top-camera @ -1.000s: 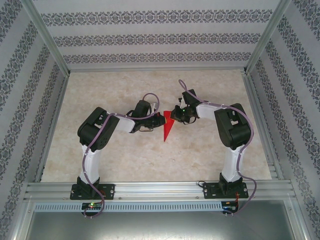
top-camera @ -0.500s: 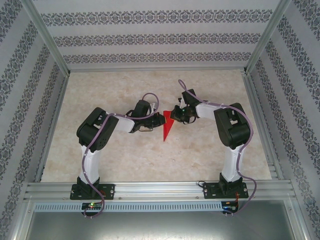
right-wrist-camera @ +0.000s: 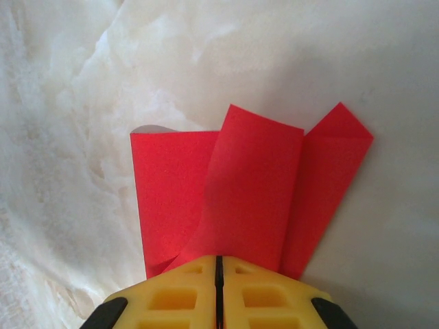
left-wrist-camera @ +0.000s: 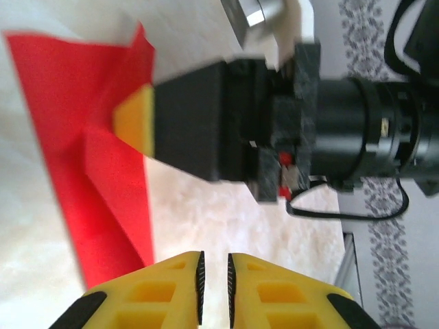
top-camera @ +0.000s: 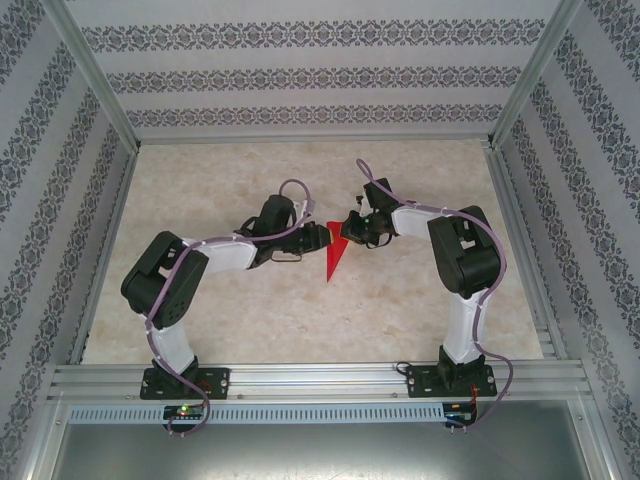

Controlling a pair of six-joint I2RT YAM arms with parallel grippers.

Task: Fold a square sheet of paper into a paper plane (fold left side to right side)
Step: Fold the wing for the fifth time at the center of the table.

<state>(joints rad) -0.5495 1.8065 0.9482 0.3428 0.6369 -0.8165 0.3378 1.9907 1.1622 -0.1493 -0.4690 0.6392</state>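
The square sheet of paper (top-camera: 334,256) lies on the table as a bright red narrow dart, its sharp tip toward the arms. In the left wrist view the paper (left-wrist-camera: 82,144) spreads across the left, with a raised crease. My right gripper (top-camera: 350,229) is shut, its tips resting on the wide end of the paper (right-wrist-camera: 240,185), where a middle flap rises toward the right gripper (right-wrist-camera: 219,264). My left gripper (top-camera: 322,237) sits just left of the paper. The left gripper (left-wrist-camera: 214,288) is open by a narrow gap with bare table between the pads.
The pale marbled tabletop (top-camera: 250,310) is ringed by an aluminium frame (top-camera: 320,380) and patterned walls. The right gripper's black body (left-wrist-camera: 206,123) crosses the left wrist view close above the left fingers.
My left gripper has opened a little, and the left arm's elbow has swung out to the left. The paper and the right arm stay put.
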